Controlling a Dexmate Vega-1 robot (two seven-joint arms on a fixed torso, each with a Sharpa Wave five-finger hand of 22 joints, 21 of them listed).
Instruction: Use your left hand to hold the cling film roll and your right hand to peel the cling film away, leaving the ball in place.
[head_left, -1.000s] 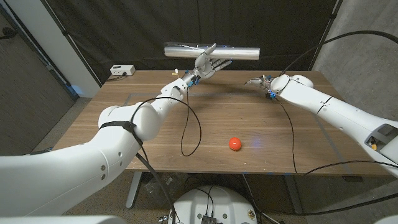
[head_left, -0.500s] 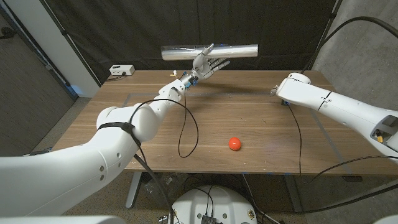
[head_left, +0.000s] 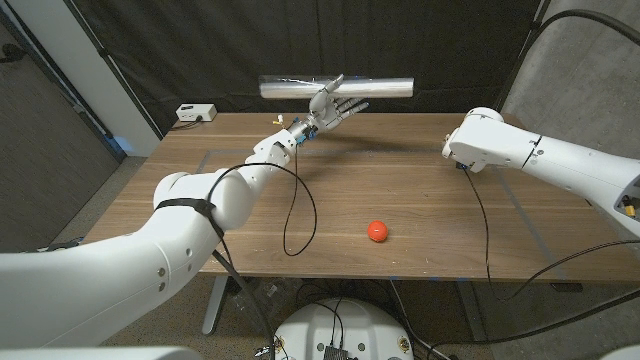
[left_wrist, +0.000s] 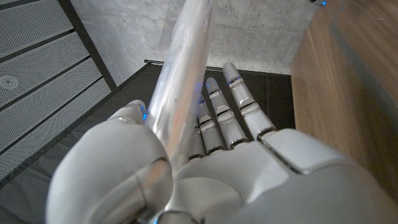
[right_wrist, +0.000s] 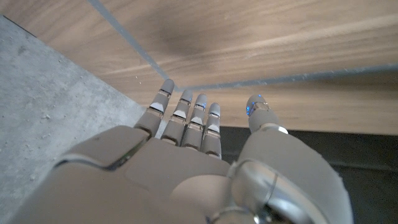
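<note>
The cling film roll (head_left: 338, 86), a shiny tube, lies level in the air above the table's far edge. My left hand (head_left: 332, 104) holds it near its middle; in the left wrist view the cling film roll (left_wrist: 181, 87) runs between the thumb and the straight fingers (left_wrist: 233, 112) of my left hand (left_wrist: 205, 168). An orange ball (head_left: 377, 231) sits alone on the wooden table (head_left: 420, 190), near the front. My right arm's wrist (head_left: 475, 142) hovers over the table's right side. In the right wrist view my right hand (right_wrist: 186, 149) has its fingers stretched out, apart and holding nothing.
A small white box (head_left: 196, 113) stands at the table's far left corner. Black cables hang from both arms and loop over the table: the left cable (head_left: 296, 215) in the middle, the right cable (head_left: 478, 225) on the right side. A dark curtain hangs behind.
My right arm has drawn back towards the right edge and turned, so its hand has slipped behind the wrist. The left hand keeps the roll almost where it was.
</note>
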